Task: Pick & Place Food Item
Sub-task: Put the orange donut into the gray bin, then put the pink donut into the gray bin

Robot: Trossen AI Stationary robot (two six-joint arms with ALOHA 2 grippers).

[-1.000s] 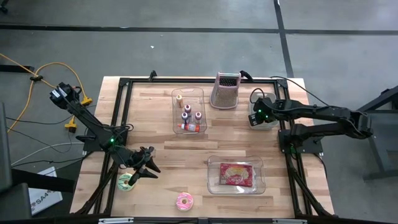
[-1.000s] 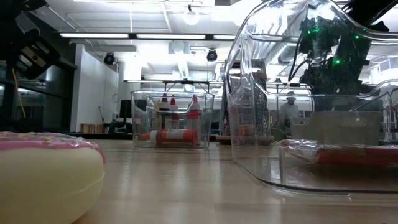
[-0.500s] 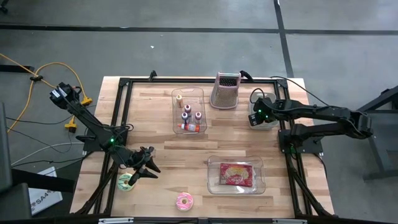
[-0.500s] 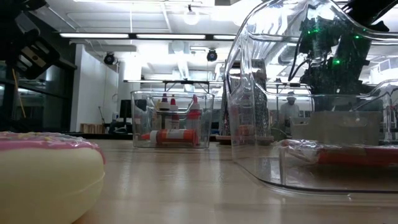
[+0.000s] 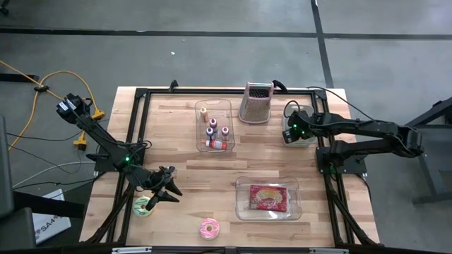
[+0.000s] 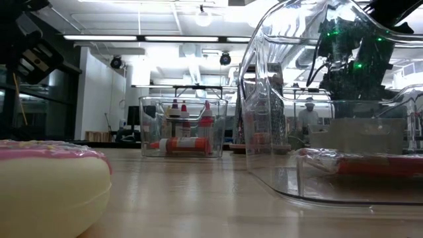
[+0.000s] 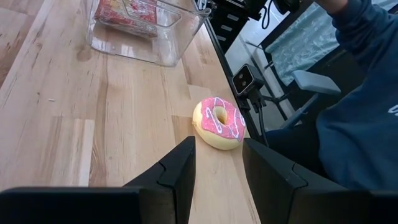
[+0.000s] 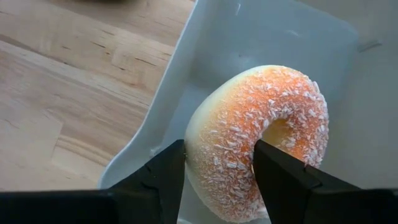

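Observation:
An orange doughnut (image 8: 261, 118) with white flakes stands tilted on edge inside a white bin (image 8: 211, 50) at the table's far right (image 5: 309, 135). My right gripper (image 5: 292, 132) points steeply down into the bin and is shut on the doughnut's ring. At the near left, my left gripper (image 5: 169, 190) hovers open and nearly level, with nothing between its fingers. A pink-iced doughnut (image 7: 219, 122) lies flat on the wood beyond it, close to the near edge (image 5: 210, 228). A green-iced doughnut (image 5: 144, 206) lies flat beside the left gripper. My right gripper straddles one side of the doughnut's ring (image 8: 217, 155) from above. One finger (image 8: 165, 171) is at the outer rim and the other (image 8: 280, 174) at the hole. The doughnut stands tilted on edge inside the bin. What its lower edge rests on is hidden.
A clear tub (image 5: 240, 185) holding a red packet sits at the near right. A clear bin of small bottles (image 5: 214, 125) and a metal grater (image 5: 257, 102) stand toward the far edge. A person's blue sleeve (image 7: 360, 112) shows beyond the near edge, close to a small camera (image 7: 247, 78).

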